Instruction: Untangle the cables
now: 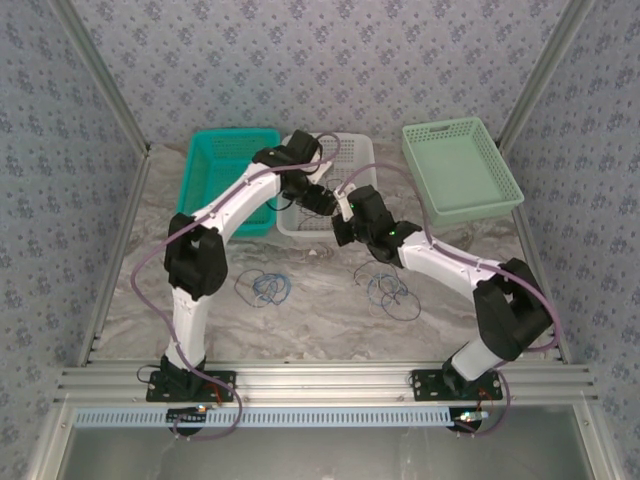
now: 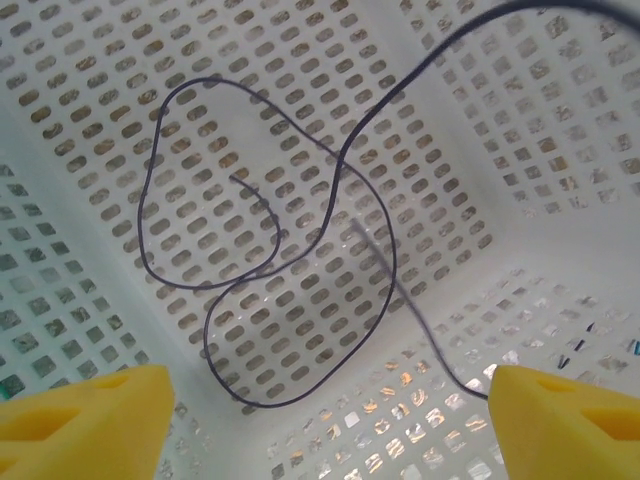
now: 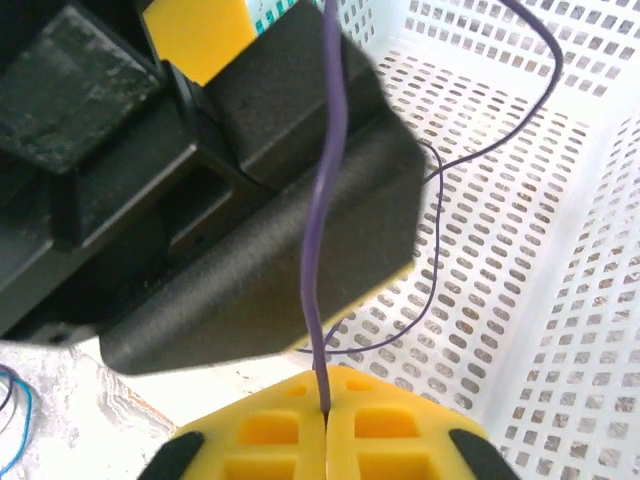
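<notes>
A thin dark purple cable (image 2: 340, 160) lies in loose loops on the floor of the white perforated basket (image 2: 90, 330). My left gripper (image 2: 330, 400) hangs open over it, and one strand runs to its right yellow finger (image 2: 560, 420). My right gripper (image 3: 327, 420) is shut on a strand of the same cable (image 3: 320, 250), which rises straight up past the left gripper's black body. In the top view both grippers meet at the front of the white basket (image 1: 350, 145), left gripper (image 1: 322, 200) and right gripper (image 1: 345, 212). Two more cable bundles, blue and black, lie on the table (image 1: 265, 288) (image 1: 393, 293).
A teal basket (image 1: 215, 170) stands left of the white one, and a pale green basket (image 1: 460, 165) stands at the back right. Patterned walls and metal rails close in the marbled table (image 1: 320, 320). A blue cable (image 3: 15, 420) shows at the lower left of the right wrist view.
</notes>
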Controlling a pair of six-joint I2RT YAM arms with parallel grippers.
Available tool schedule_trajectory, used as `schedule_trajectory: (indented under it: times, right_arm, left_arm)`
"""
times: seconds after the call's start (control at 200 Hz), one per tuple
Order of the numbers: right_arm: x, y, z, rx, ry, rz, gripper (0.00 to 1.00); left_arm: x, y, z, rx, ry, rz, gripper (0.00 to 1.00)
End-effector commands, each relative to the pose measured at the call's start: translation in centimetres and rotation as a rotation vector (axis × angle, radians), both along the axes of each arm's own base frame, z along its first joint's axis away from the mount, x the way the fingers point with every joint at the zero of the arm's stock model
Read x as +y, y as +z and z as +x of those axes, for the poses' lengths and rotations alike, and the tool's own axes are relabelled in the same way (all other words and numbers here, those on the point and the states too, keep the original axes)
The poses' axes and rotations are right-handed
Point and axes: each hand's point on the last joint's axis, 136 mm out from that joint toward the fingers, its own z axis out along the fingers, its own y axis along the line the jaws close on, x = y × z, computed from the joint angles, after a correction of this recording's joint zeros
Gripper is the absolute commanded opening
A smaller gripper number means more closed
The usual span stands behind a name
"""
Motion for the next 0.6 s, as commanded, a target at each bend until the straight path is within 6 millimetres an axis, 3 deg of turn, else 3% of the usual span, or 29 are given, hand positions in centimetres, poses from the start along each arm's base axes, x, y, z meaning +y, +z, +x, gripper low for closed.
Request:
schedule_trajectory:
  times: [0.0, 0.16, 0.185, 0.24, 0.34, 0.525, 0.55, 0.595]
  right_arm:
    - [0.3, 3.5, -0.4, -0.026, 0.021, 0.031, 0.00]
    - [-0.6, 5.2, 0.5, 0.017, -0.010, 0.076, 0.00]
    - [-0.6, 6.6, 1.1, 0.006, -0.019, 0.092, 0.00]
    - [-1.3, 6.7, 1.9, 0.035, -0.033, 0.089, 0.01]
    - [-2.0, 5.2, 3.1, 0.131, -0.044, 0.049, 0.04]
    - [-2.7, 1.2, 4.0, 0.303, -0.055, -0.005, 0.22]
    - [-2.6, 0.9, 4.1, 0.311, -0.055, -0.006, 0.26]
    - [-2.7, 0.6, 4.2, 0.319, -0.057, -0.014, 0.43]
  left_arm:
    - [0.5, 2.8, 0.0, -0.048, 0.002, -0.039, 0.83]
    - [0.4, 2.2, -0.9, -0.047, -0.038, 0.014, 0.86]
    - [0.6, 1.4, -1.3, -0.032, -0.039, 0.031, 0.86]
    - [0.9, 1.3, -1.5, -0.034, -0.032, 0.032, 0.87]
    - [1.2, 1.9, -1.6, -0.061, -0.005, 0.006, 0.89]
    - [3.3, 3.4, -1.6, -0.096, 0.096, -0.045, 0.93]
    - [3.7, 3.4, -1.6, -0.099, 0.110, -0.051, 0.94]
    - [4.4, 3.7, -1.8, -0.107, 0.132, -0.065, 0.94]
